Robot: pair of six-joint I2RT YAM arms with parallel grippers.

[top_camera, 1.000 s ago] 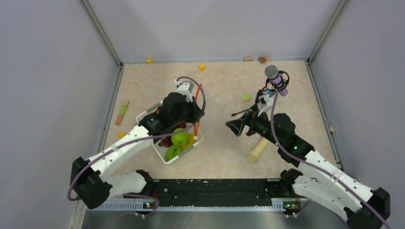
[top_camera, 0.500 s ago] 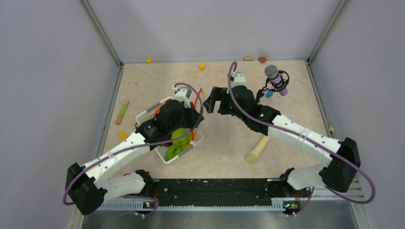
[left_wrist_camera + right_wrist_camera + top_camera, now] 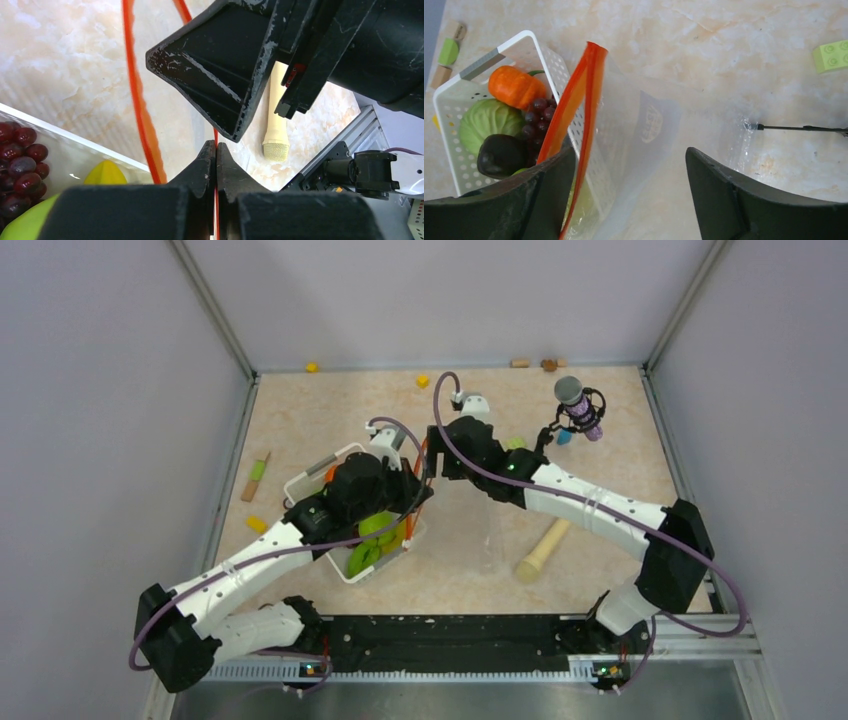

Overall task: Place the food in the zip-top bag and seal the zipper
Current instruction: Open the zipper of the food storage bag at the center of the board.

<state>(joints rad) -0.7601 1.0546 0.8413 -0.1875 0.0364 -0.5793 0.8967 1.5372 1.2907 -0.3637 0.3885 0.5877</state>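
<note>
Left gripper [image 3: 216, 150] seems clamped on the zipper [image 3: 574, 100]; right gripper [image 3: 629, 152], gaping empty at one o'clock, could knock it loose.

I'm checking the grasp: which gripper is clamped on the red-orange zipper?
The left gripper: its fingers are pinched shut on the zipper. The right gripper has its fingers spread wide and clamps nothing.
</note>
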